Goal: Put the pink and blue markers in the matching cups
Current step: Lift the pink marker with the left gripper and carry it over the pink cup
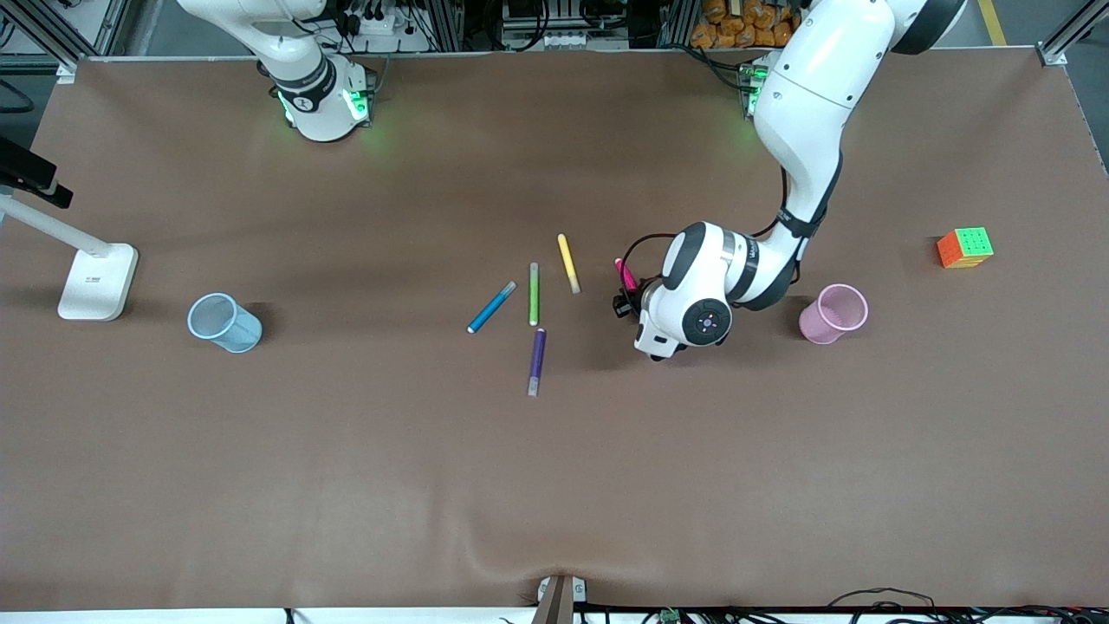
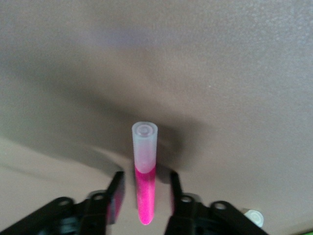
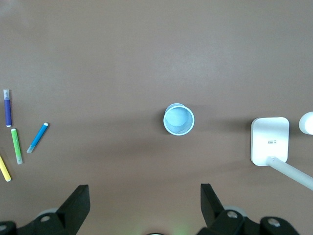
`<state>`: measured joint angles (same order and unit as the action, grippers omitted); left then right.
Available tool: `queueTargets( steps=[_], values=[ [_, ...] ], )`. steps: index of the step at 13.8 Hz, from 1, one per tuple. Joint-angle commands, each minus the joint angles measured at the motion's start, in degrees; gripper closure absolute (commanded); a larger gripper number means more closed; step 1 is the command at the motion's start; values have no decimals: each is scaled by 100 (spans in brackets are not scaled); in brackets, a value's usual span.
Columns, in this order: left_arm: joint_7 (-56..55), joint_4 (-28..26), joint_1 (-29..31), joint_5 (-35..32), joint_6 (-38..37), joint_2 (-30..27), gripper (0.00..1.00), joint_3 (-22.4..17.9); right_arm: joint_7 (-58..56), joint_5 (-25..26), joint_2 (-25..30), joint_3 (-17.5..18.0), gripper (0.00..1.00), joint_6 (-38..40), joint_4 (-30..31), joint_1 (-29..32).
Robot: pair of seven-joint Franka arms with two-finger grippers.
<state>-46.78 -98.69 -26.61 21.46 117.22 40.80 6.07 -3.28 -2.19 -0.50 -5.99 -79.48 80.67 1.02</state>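
Note:
The pink marker [image 1: 625, 274] lies on the table; its pale cap shows in the left wrist view [image 2: 145, 147]. My left gripper [image 1: 624, 302] is low over it, open, with one finger on each side of the pink body [image 2: 145, 178] and a gap on both sides. The pale pink cup [image 1: 833, 314] stands beside the left arm, toward its end of the table. The blue marker [image 1: 492, 307] lies mid-table, also in the right wrist view [image 3: 37, 137]. The pale blue cup [image 1: 223, 322] stands toward the right arm's end. My right gripper [image 3: 145, 193] is open and empty, high over the blue cup [image 3: 178, 119].
A green pen [image 1: 534, 294], a yellow pen [image 1: 568, 263] and a dark purple pen [image 1: 537, 360] lie near the blue marker. A colour cube [image 1: 964, 247] sits toward the left arm's end. A white lamp base [image 1: 97, 280] stands beside the blue cup.

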Motion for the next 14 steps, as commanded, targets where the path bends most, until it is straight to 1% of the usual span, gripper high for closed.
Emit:
queueTargets(
  steps=[1, 3, 5, 6, 8, 9, 11, 13, 14],
  values=[
    [29, -89, -11, 69, 82, -72, 100, -36, -67, -62, -99, 81, 0, 20, -52, 110],
    [-15, -80, 42, 69, 73, -177, 100, -36, -67, -62, -169, 116, 0, 20, -78, 39],
    [-77, -89, 77, 60, 3, -458, 100, -97, -76, -62, -283, 125, 0, -6, -69, -13],
    [-77, -80, 190, 51, -76, -616, 100, -97, -102, -53, -379, 125, 0, 3, -78, -31],
    [-7, -10, 488, -62, -540, -967, 100, -123, -120, -62, -590, 116, 0, -6, -70, -31],
    [2, 25, 655, -298, -751, -1152, 100, -115, -120, -53, -713, 116, 0, 3, -69, -23],
    [20, 235, 858, -1026, -1164, -1416, 100, -106, -129, -62, -880, 125, 0, -23, -61, -49],
    [37, 368, 999, -1502, -1254, -1697, 100, -106, -111, -62, -1083, 125, 0, -120, -61, -250],
    [55, 368, 1122, -1661, -1298, -1855, 100, -106, -103, -62, -1188, 125, 0, -355, -61, -399]
  ],
)
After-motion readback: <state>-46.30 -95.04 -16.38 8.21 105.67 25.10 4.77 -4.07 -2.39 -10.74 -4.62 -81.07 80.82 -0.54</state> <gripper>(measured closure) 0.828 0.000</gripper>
